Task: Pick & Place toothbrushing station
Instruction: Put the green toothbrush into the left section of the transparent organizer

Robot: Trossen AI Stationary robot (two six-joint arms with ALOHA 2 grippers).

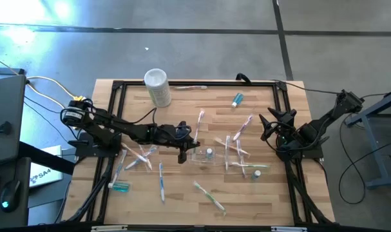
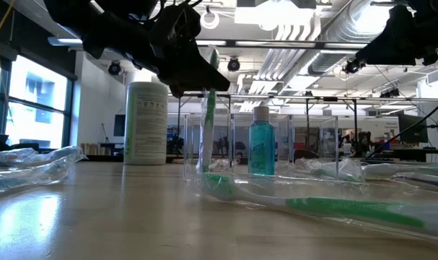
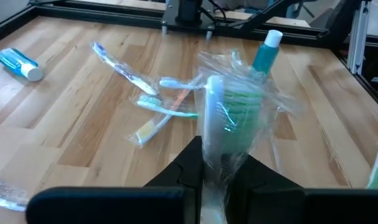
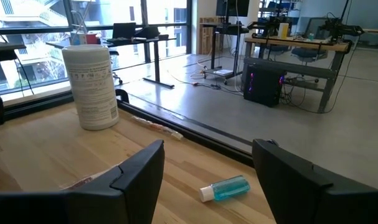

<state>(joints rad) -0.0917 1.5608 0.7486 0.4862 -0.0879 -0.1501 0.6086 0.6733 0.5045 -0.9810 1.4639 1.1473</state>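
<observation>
My left gripper (image 1: 190, 147) reaches in from the table's left to the middle and is shut on a green toothbrush (image 3: 215, 112) in a clear wrapper. Right beside it stands the clear plastic cup (image 1: 207, 158) with a small teal bottle upright in it. In the low view the toothbrush (image 2: 207, 123) stands upright between the cup's clear walls. My right gripper (image 1: 270, 124) waits open at the table's right edge, holding nothing; a teal bottle (image 4: 226, 188) lies on the wood ahead of it. My left gripper pinches the wrapped toothbrush between its two fingers (image 3: 189, 165), clear film and all. The fingers come nearly level from the table's left and lie across the brush. The brush stands upright, its upper end (image 3: 213, 84) above the fingers. Whether its lower end (image 2: 204, 170) rests in the cup, I cannot tell.
A tall white cylinder (image 1: 157, 86) stands at the far left. Loose wrapped toothbrushes lie around the cup (image 1: 143, 154), (image 1: 162, 180), (image 1: 211, 196), (image 1: 243, 127). Teal bottles lie at the near left (image 1: 120, 187) and far right (image 1: 237, 98). A black rail (image 1: 111, 129) frames the table.
</observation>
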